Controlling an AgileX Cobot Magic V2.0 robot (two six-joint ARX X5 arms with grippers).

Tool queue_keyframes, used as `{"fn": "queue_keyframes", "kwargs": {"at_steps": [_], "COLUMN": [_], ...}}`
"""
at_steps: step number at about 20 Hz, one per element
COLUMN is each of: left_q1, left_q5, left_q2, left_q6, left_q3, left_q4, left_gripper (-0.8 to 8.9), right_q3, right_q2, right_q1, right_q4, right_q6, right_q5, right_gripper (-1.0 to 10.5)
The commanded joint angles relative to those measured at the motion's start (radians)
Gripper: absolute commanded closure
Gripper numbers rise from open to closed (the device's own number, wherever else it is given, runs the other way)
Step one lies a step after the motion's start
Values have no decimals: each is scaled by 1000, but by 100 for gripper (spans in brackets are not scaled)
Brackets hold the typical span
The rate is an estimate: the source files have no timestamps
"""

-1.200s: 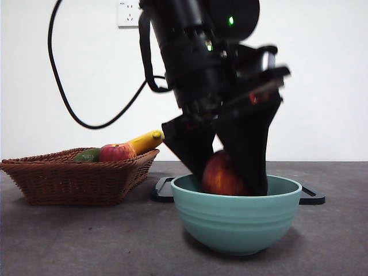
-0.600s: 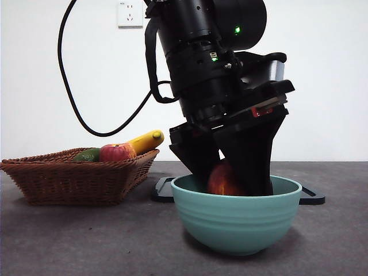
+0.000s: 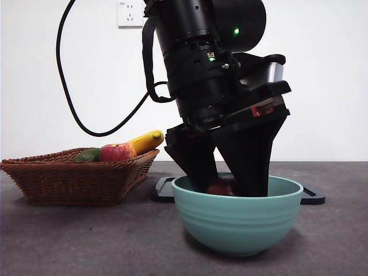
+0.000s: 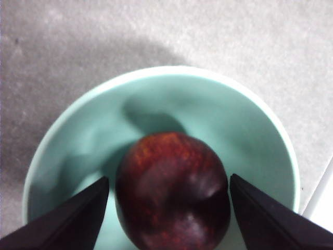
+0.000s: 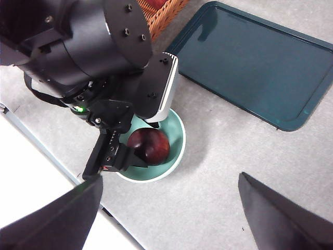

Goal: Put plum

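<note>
Left hand (image 3: 227,181) is lowered into the pale teal ceramic bowl (image 3: 237,221), its two black jaws dipping below the rim on either side of the round dark maroon plum (image 3: 223,187). In the left wrist view the plum (image 4: 173,191) sits inside the bowl (image 4: 78,135), low in the middle, with a narrow strip of teal showing between each jaw and the fruit's skin. The left hand (image 4: 169,216) has its jaws apart, flanking the plum without touching it. Skin is glossy, dark purple-red with orange-red flecks toward the upper side.

From the right wrist view, high above: the plum (image 5: 148,146) lies in the bowl (image 5: 177,136) under the left hand (image 5: 125,156) and its bulky black arm. The right hand (image 5: 169,216) hangs well above the grey counter (image 5: 218,151), jaws spread wide, nothing between them.

Other items. A dark teal rectangular plastic tray (image 5: 257,62) lies flat on the counter, near the bowl but apart from it; in the front view only its edge (image 3: 310,197) shows behind the bowl. A brown woven wicker basket (image 3: 75,178) stands to one side of the bowl, well apart. In it: a red-yellow apple (image 3: 117,152), a dark green fruit (image 3: 87,155) just beside the apple, and a yellow banana (image 3: 146,140) resting on the basket rim.
</note>
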Motion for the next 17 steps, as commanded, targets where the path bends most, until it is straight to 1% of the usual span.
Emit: {"fn": "queue_keyframes", "kwargs": {"at_steps": [1,5,9,13,17], "left_q1": [-13,-8,13,87,206], "left_q5": [-1,-1,-1,-1,-1], "left_q2": [28,3,-94,-266,-468], "left_q6": [0,-19,-23,-48,-76], "left_q3": [14,32,55,59,59], "left_q4": [0,0,3,4,0], "left_gripper": [437,438,438,438,439], "right_q3": [19,19,19,19,19], "right_q2": [8,8,8,8,8], "right_q1": [5,5,5,5,5], "right_q4": [9,9,9,9,10], "right_q6": [-7,-7,-7,-8,-7], "right_q5": [0,0,0,0,0], "right_gripper": [529,529,529,529,529]}}
